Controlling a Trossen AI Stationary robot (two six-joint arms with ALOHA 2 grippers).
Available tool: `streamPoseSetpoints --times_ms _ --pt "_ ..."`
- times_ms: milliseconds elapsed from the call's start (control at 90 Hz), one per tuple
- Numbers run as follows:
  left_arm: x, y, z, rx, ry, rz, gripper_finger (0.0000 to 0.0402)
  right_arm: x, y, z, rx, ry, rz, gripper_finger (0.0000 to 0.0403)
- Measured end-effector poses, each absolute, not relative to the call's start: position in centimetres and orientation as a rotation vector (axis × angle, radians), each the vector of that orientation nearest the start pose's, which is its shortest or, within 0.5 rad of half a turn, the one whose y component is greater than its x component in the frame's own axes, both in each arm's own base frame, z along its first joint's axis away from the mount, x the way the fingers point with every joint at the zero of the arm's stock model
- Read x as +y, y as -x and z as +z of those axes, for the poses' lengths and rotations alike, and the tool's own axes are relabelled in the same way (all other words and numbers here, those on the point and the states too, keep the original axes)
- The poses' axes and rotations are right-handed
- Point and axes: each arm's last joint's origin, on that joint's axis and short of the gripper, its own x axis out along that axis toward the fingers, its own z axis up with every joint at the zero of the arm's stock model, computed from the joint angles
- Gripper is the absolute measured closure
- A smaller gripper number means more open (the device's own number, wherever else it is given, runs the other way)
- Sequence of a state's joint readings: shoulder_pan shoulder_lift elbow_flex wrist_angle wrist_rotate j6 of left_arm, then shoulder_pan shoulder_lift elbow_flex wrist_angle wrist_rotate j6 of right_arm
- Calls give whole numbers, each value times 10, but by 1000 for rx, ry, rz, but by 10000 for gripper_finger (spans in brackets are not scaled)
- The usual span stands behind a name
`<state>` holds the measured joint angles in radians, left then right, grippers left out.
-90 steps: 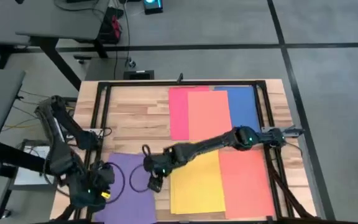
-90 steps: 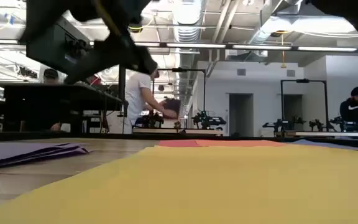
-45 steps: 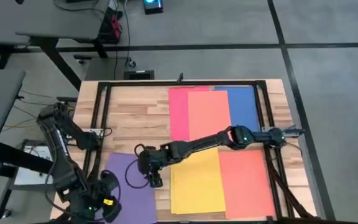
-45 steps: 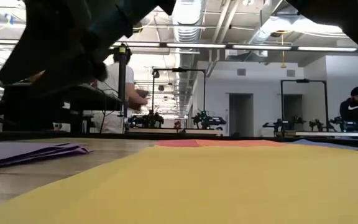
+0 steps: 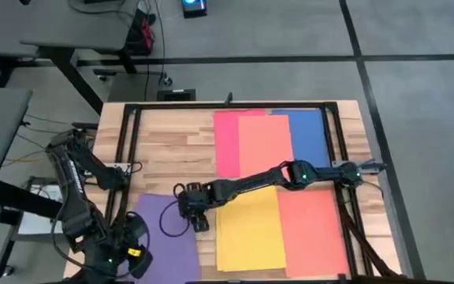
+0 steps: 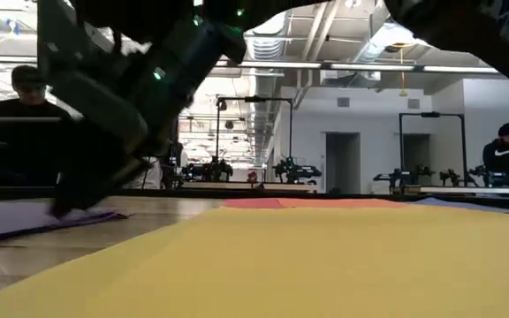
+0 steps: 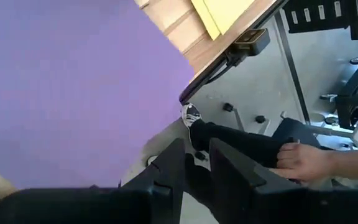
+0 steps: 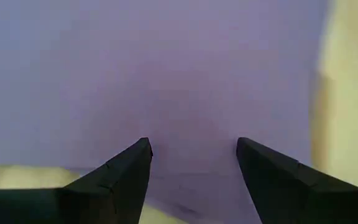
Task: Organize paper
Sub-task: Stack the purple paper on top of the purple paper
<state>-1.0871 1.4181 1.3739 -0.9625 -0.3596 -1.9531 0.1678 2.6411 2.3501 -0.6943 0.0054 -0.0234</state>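
Observation:
The paper lies flat on the table in coloured sheets. Purple paper (image 5: pixel 164 237) is at the near left, with yellow (image 5: pixel 251 233) and orange-red (image 5: pixel 312 233) sheets beside it. Red (image 5: pixel 225 142), orange (image 5: pixel 265 146) and blue (image 5: pixel 310 134) sheets lie at the far side. My right gripper (image 8: pixel 192 146) reaches across from the right. It is open, pointing down over the purple paper's right part (image 5: pixel 198 221), low above it (image 6: pixel 64 208). My left gripper (image 7: pixel 197 152) hangs at the table's near edge (image 5: pixel 136 260), its fingers a narrow gap apart with nothing between them. My right gripper has its fingertips (image 8: pixel 143 149) down at the purple paper (image 8: pixel 191 93) near its right edge, coming from above. I cannot tell whether they touch the sheet.
A black frame (image 5: pixel 124 158) runs around the table's edges. The left half of the far side is bare wood (image 5: pixel 172 142). Beyond the near edge a person's hand (image 7: pixel 306 162) and shoe (image 7: pixel 190 115) show. People stand in the room behind (image 6: pixel 502 155).
My right gripper has come down toward the purple paper's right part. My left gripper has moved to the right and a little toward the table's near edge.

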Motion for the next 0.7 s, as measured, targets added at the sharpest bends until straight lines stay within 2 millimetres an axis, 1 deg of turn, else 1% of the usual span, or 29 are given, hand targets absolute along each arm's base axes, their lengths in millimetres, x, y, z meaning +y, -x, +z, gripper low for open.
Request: streamPoseSetpoints --times_ms 200,367,456,567,600,700 --pt "-235 -146 333 1005 1055 288 343 67 -540 134 1123 -29 41 176" --pt "-230 -154 333 991 1026 289 343 48 -537 133 1178 -147 -57 176" --pt "-227 -156 333 988 1004 286 343 42 -537 140 1182 -196 -51 176" --pt "-222 -158 334 982 989 300 343 38 -533 159 1167 -235 -21 176" --pt "-221 -158 334 980 985 299 343 38 -533 167 1146 -237 -15 176" --pt "-221 -158 334 1000 941 266 343 30 -526 207 1076 -215 8 176"
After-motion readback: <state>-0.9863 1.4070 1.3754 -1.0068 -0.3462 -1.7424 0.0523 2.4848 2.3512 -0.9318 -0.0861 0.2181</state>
